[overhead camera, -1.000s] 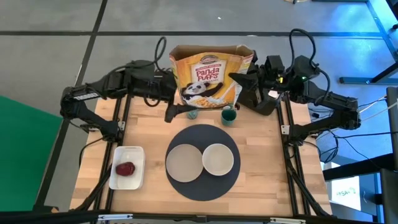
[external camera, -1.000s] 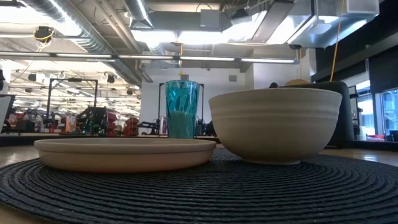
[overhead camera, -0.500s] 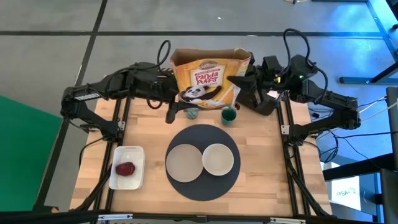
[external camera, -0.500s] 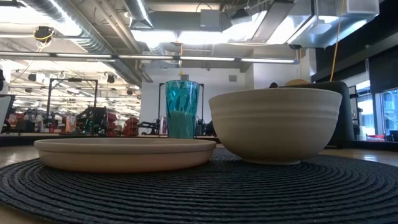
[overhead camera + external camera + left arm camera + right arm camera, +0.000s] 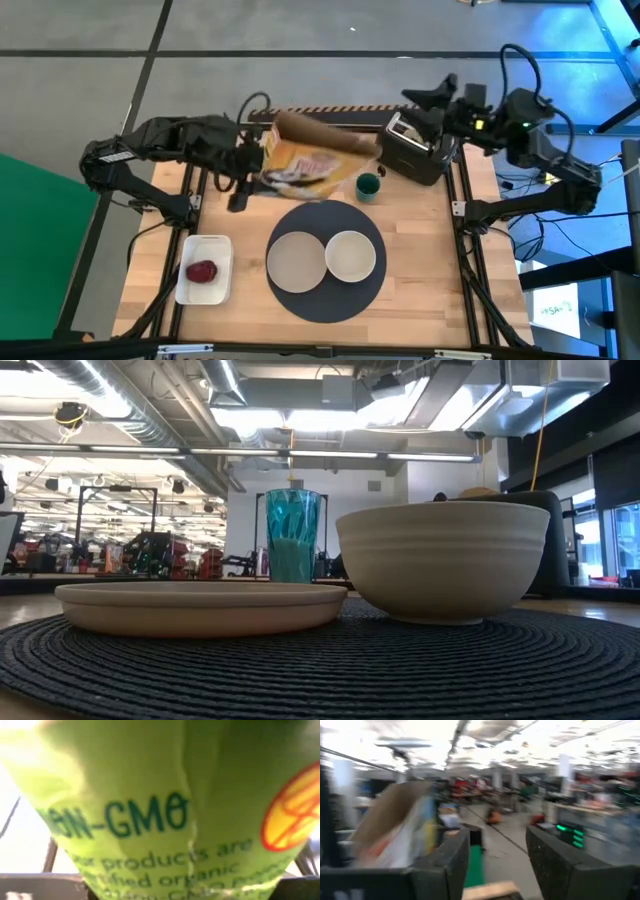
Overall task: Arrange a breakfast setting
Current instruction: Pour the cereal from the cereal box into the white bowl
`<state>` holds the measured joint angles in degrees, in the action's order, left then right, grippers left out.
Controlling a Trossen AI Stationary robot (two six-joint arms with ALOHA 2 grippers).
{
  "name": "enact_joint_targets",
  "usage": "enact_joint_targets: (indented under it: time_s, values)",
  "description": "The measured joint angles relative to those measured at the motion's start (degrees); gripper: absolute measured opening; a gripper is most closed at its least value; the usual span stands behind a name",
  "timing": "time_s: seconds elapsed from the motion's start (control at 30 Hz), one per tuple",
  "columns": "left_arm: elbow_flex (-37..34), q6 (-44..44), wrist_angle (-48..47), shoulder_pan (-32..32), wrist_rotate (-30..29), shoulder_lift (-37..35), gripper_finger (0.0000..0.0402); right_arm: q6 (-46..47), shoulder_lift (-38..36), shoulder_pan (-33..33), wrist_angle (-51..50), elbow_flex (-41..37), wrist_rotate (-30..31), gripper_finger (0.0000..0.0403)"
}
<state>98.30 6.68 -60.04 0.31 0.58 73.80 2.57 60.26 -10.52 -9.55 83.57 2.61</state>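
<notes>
A yellow cereal box (image 5: pixel 305 155) is held tilted in the air above the far middle of the table, and my left gripper (image 5: pixel 248 168) is shut on its left end. My right gripper (image 5: pixel 422 98) stands open, up and back at the far right, away from the box. On the dark-grey mat (image 5: pixel 326 295) rest the beige plate (image 5: pixel 296 260) and the white bowl (image 5: pixel 350 255). The small dark-green cup (image 5: pixel 368 186) stands beyond the mat. The pale-green tumbler (image 5: pixel 292 535) shows only in the low view, upright behind the plate. My left gripper holds the cereal box by its left end (image 5: pixel 264 165), coming at it from the table's left. Its green side panel (image 5: pixel 150 820) fills the wrist view and hides the fingers. The box is tilted over, clear of the table.
A white tray (image 5: pixel 215 250) with a red thing (image 5: pixel 202 271) lies at the near left. A black boxy appliance (image 5: pixel 415 155) stands at the far right, under my right arm. Bare wood shows to the right of the mat.
My right gripper has let go of the cereal box and drawn back toward the far right. My left gripper has gone toward the table's left edge with the box, which has tipped over from upright and swung left with it.
</notes>
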Motion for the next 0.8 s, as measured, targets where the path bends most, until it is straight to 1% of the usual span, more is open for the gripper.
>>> enact_joint_targets:
  time_s: [0.17, 0.3, 0.47, 0.57, 0.67, 0.8]
  values:
    - [0.0, 0.2, -8.1, -3.4, -1.8, 0.3, 0.0184, -0.1, -3.4, 0.0, -8.3, 0.0, 8.7, 0.0206]
    - [0.0, 1.4, -12.0, -5.9, -2.8, 1.9, 0.0184, 3.1, -4.4, 0.0, -15.7, 0.0, 12.1, 0.0206]
    - [0.0, 2.5, -20.4, -9.2, -3.3, 5.9, 0.0184, 9.7, -3.9, 0.0, -27.7, -0.1, 12.9, 0.0207]
    - [0.0, 3.1, -23.0, -10.7, -5.1, 8.9, 0.0184, 14.0, -3.6, 0.0, -34.0, -0.1, 13.3, 0.0207]
    - [0.0, 3.1, -23.0, -11.2, -5.9, 11.2, 0.0184, 17.1, -3.4, 0.1, -36.8, -0.1, 13.3, 0.0207]
    - [0.0, 3.0, -23.4, -11.6, -5.8, 14.8, 0.0184, 17.7, -3.6, 0.1, -37.6, -0.1, 11.4, 0.0207]
